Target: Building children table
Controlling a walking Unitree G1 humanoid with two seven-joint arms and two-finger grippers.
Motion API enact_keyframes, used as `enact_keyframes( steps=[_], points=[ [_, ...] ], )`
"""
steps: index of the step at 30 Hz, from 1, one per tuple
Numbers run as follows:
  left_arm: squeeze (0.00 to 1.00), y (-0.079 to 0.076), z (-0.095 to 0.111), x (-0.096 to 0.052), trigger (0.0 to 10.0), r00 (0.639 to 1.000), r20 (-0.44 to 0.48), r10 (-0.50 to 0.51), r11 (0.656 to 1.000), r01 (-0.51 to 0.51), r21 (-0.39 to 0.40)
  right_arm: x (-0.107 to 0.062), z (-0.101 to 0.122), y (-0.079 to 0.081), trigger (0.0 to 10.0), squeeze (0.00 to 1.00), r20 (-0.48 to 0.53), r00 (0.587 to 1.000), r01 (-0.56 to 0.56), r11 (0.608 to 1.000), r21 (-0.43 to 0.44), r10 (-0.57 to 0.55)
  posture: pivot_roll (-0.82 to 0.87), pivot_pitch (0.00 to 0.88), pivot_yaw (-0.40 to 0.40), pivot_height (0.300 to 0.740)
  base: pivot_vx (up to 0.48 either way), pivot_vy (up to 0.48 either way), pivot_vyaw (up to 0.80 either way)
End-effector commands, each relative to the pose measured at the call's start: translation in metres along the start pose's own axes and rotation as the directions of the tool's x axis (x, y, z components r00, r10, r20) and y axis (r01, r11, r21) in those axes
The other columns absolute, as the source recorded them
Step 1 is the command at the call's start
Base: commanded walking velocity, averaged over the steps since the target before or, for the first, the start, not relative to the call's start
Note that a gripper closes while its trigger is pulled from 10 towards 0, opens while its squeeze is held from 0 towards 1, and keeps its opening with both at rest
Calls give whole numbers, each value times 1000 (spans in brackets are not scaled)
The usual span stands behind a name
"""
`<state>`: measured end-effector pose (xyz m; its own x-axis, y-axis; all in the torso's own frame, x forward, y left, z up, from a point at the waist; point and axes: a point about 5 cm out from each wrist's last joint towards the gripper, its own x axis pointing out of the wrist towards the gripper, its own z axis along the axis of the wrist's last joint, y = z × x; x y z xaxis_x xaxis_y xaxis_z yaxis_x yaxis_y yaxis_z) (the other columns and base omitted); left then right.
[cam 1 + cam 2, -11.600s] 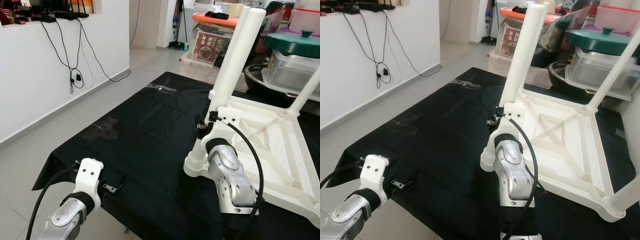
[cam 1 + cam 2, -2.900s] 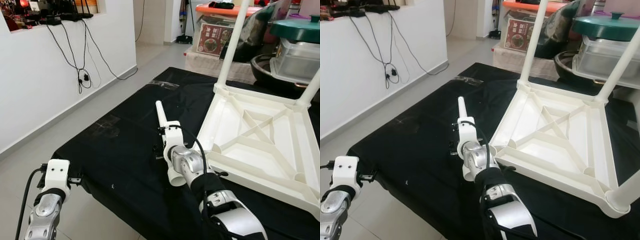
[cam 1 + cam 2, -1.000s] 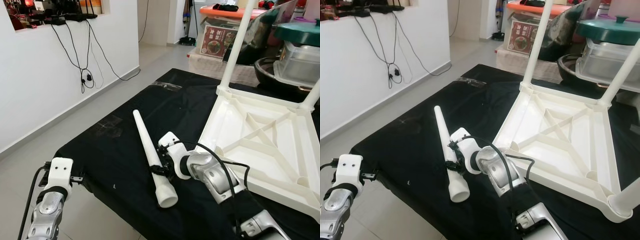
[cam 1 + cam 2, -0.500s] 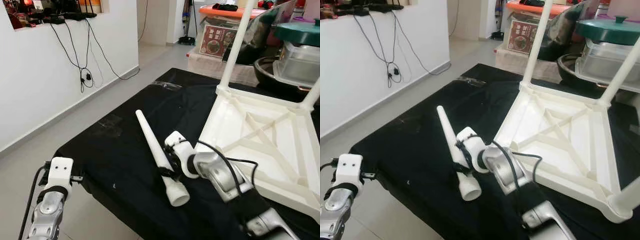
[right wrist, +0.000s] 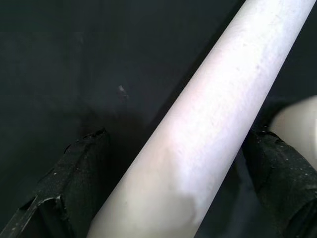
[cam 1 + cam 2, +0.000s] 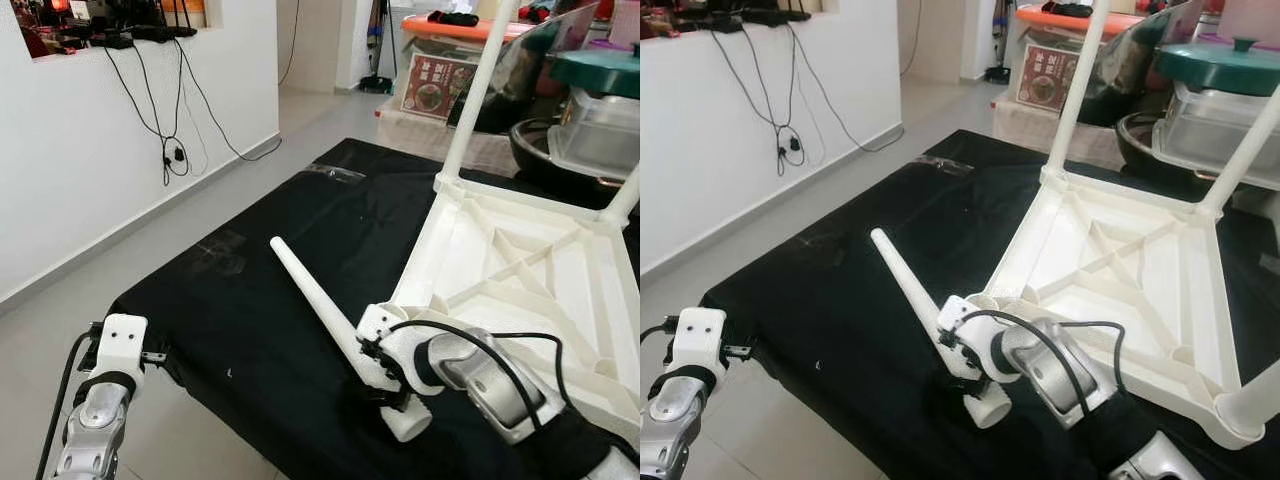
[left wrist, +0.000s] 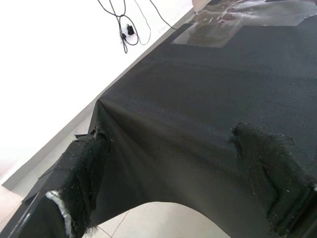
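Slippage is looming: right gripper (image 6: 372,368) is open around the leg (image 6: 318,303) near its fat end, tip tilting, beside the tabletop (image 6: 520,290); left gripper (image 7: 173,163) is hanging open.

You see two silver arms with black collars, white wrist blocks and looping black cables. The left claw (image 7: 173,198) and right claw (image 5: 183,193) have black, fabric-covered fingers (image 7: 81,163) with frayed edges.

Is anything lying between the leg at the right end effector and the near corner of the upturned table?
Nothing visible does. The right end effector has its open fingers either side of the loose leg just left of the upturned table; between them there is bare black cloth. The robot's own forearm partly hides the near corner.
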<state>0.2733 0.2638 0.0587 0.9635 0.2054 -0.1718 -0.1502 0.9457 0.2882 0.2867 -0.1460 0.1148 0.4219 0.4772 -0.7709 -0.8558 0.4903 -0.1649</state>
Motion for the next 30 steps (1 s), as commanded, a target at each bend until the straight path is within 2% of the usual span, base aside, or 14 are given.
enact_keyframes(
  steps=[1,2,3,6,7,17,23,26,27,28,29,30],
  points=[
    [0,-6,-34,-12,10000,986,-166,-27,999,34,38,5,-19,3,10000,0,-76,997,-11,1000,22,13,20,0,-93,740,0,0,0],
    [0,-5,-34,-12,10000,986,-166,-26,999,33,39,5,-21,2,10000,0,-85,996,-14,1000,14,16,20,0,-93,740,0,0,0],
    [0,-5,-34,-11,10000,986,-166,-25,999,32,41,4,-24,1,3922,0,-92,995,-25,1000,2,25,24,0,-96,740,0,0,0],
    [0,-5,-34,-11,10000,986,-166,-24,999,32,43,3,-27,1,3922,0,-99,994,-37,999,-11,36,24,0,-96,740,0,0,0],
    [0,-4,-34,-11,10000,986,-165,-23,999,30,45,2,-29,0,0,0,-101,994,-40,999,-10,39,31,0,-100,740,0,0,0],
    [0,-1,-34,-10,10000,986,-166,-15,998,24,53,3,-17,1,0,0,-23,997,-71,997,-14,70,37,0,-96,740,0,0,0],
    [0,1,-32,-9,10000,986,-164,-14,998,24,58,5,-5,10,0,0,37,993,-111,991,-76,114,44,0,-88,740,0,0,0],
    [0,3,-30,-7,10000,987,-158,-12,998,22,61,3,15,13,0,0,142,983,-104,991,-89,116,49,0,-83,740,0,0,0],
    [0,3,-29,-7,10000,988,-155,-13,998,23,60,-2,37,10,0,0,270,958,-85,995,-47,94,50,0,-80,740,0,0,0],
    [0,4,-29,-7,10000,988,-153,-14,998,23,59,-6,50,7,0,0,353,932,-78,997,-13,78,50,0,-79,740,0,0,0],
    [0,4,-29,-7,10000,988,-153,-14,998,23,59,-6,50,7,0,0,353,932,-78,997,-13,78,50,0,-79,740,0,0,0],
    [0,3,-28,-7,10000,989,-146,-21,998,29,52,-13,68,5,0,0,452,890,-88,995,40,61,53,0,-79,740,0,0,0]
  ],
)
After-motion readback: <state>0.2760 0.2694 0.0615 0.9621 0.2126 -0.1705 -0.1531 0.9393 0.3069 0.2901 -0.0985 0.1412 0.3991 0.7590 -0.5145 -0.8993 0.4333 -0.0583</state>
